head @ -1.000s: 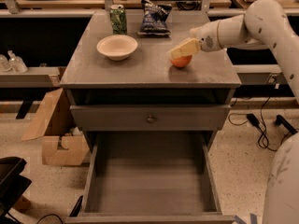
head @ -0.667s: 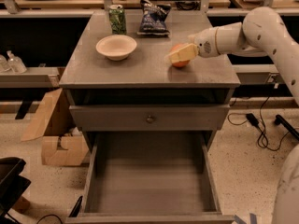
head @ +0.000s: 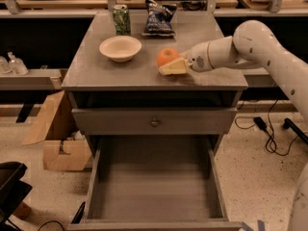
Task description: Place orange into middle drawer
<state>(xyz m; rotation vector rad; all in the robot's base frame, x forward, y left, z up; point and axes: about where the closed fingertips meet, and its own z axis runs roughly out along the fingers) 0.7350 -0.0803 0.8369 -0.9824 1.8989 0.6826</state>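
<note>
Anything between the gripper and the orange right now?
No. In the camera view the gripper is right up against the orange on the cabinet top, with nothing showing between them.

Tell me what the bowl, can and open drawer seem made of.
The bowl: matte cream, thin rim, probably paper or plastic. The can: likely metal, printed green wall, pale lid. The open drawer: seemingly grey-painted wood, flat matte boards. The gripper is at the orange on the cabinet top.

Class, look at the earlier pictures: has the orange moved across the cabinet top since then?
Yes. The orange has shifted left, closer to the bowl, which has stayed put. The claw sits right beside the orange.
</note>
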